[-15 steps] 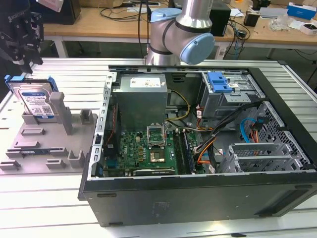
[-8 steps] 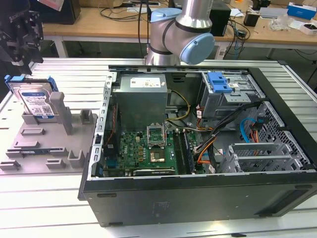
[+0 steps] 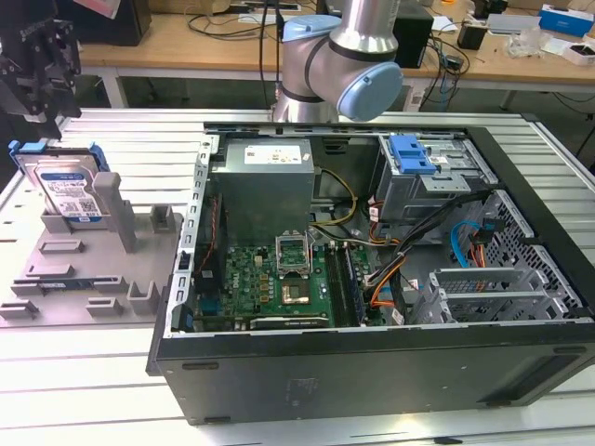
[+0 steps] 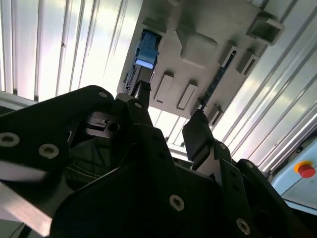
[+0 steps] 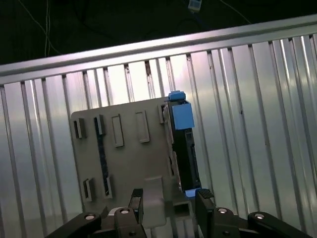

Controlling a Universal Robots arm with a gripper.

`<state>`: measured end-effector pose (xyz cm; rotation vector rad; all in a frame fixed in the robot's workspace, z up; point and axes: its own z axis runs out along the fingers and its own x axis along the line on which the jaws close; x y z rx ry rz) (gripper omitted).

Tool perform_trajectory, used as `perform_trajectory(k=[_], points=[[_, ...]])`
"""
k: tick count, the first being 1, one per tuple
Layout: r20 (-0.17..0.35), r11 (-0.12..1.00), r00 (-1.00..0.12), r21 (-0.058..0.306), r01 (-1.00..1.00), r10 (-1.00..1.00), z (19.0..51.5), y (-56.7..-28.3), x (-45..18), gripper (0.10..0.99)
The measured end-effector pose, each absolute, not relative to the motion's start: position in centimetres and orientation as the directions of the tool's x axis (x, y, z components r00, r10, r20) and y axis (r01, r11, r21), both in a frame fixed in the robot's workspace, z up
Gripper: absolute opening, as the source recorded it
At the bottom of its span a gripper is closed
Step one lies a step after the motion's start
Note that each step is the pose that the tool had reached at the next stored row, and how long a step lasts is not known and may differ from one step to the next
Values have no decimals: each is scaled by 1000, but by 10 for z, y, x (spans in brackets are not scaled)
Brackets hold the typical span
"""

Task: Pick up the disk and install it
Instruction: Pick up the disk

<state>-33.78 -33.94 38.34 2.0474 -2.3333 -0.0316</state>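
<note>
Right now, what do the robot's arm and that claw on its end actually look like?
The arm is a thick silver-grey metal tube with rounded joints closed by pale blue caps. The gripper is matte black, built of angular plates fastened with small silver screws, and it ends in two blocky black fingers.

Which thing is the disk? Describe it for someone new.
Look to the exterior view's left of the open computer case, at the grey fixture plate on the slatted table. The disk stands on edge at its far corner: silver, white-and-blue label, blue bracket, like the blue latch inside the case.
</note>
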Motion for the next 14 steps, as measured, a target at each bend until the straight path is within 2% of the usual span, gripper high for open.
perform_trajectory(k=[4, 9, 14], points=[[14, 52, -52, 39, -998, -999, 383, -338, -338, 541], [13, 33, -32, 16, -999, -999, 381, -334, -339, 541], [13, 22, -22, 15, -1000, -1000, 380, -329, -346, 541]])
